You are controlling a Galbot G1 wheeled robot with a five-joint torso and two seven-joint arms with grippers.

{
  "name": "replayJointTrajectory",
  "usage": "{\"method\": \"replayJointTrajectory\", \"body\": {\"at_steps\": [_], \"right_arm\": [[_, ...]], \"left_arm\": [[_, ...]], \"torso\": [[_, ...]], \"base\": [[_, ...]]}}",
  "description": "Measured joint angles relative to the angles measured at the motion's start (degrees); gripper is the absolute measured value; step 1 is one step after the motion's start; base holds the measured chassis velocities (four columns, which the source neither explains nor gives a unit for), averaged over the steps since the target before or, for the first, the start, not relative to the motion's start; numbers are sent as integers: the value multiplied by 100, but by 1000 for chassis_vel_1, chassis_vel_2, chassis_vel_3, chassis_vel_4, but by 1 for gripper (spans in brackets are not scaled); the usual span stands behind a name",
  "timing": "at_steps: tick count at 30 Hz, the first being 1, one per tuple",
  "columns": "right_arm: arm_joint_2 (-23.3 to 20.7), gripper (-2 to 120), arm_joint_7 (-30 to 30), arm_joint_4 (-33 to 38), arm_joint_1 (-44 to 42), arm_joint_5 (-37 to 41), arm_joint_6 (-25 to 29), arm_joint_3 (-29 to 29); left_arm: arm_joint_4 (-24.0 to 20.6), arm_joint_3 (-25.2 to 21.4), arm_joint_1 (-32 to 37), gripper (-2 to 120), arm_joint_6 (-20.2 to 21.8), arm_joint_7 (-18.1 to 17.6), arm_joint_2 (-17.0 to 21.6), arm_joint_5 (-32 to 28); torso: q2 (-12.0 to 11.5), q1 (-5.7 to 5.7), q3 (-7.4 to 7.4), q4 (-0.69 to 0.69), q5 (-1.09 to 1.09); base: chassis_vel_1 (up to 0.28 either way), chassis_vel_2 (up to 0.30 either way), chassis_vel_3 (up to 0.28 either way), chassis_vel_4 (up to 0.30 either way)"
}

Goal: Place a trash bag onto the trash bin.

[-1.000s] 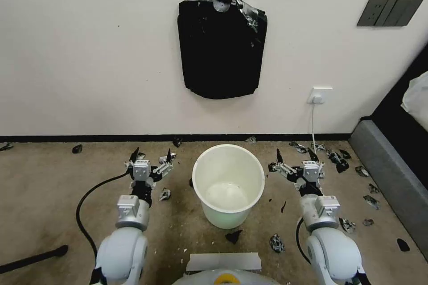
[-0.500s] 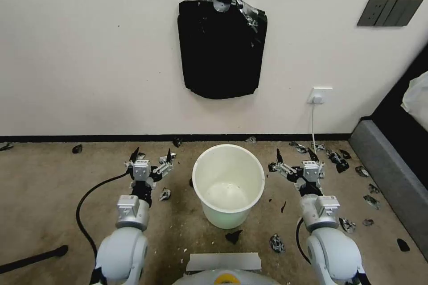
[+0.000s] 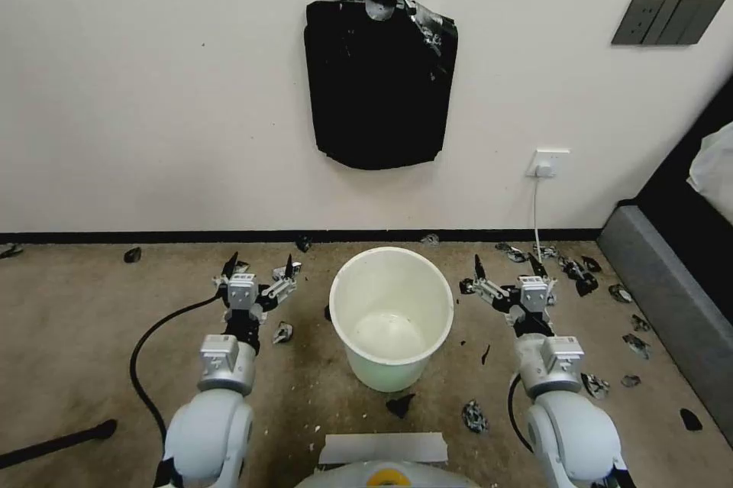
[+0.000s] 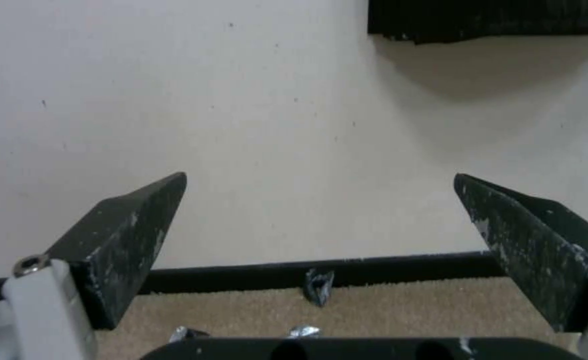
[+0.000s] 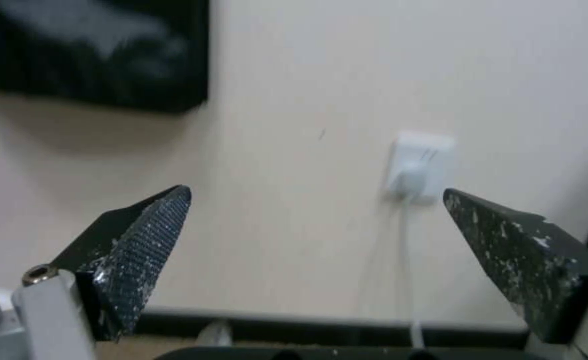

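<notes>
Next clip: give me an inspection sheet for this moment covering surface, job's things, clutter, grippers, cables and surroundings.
Surface: tan carpet floor, stained and dirty.
Job's things: white trash bin upright on the floor between the arms, no bag on it. Slab of black bags taped to the wall above the bin; no single trash bag pulled loose.
Clutter: black plastic scraps strewn over the floor, thickest on the robot's right.
Grippers: left gripper open, beside the bin, holding nothing; right gripper open, beside the bin, holding nothing.
Cables: black cable looping from the left gripper back along the left arm; white cord hanging from the wall socket.
Surroundings: white wall, black baseboard, dark switch panel, grey furniture edge.
</notes>
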Motion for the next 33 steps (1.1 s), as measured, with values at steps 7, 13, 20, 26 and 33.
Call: {"method": "replayJointTrajectory", "body": {"at_steps": [7,13,20,26,33], "right_arm": [[25,100,132,-93,-104,62,217,-63],[24,100,126,-142,-115,111,215,-78],[-35,100,64,-127,-88,330,198,-146],[-538,100,-346,0,310,1423,-5,-589],[-1195,100,-659,-100,1649,3041,-608,-1398]], "left_arm": [[-47,90,161,100,-978,-246,16,-347],[-119,257,250,100,-1062,-78,47,-415],[-134,243,274,100,-1062,-48,162,-547],[-172,179,402,100,-1058,-48,442,-812],[-217,161,478,100,-1110,27,655,-955]], "torso": [[0,0,0,1,0],[0,0,0,0,1],[0,0,0,0,0],[0,0,0,0,0],[0,0,0,1,0]], "base": [[0,0,0,0],[0,0,0,0],[0,0,0,0],[0,0,0,0],[0,0,0,0]]}}
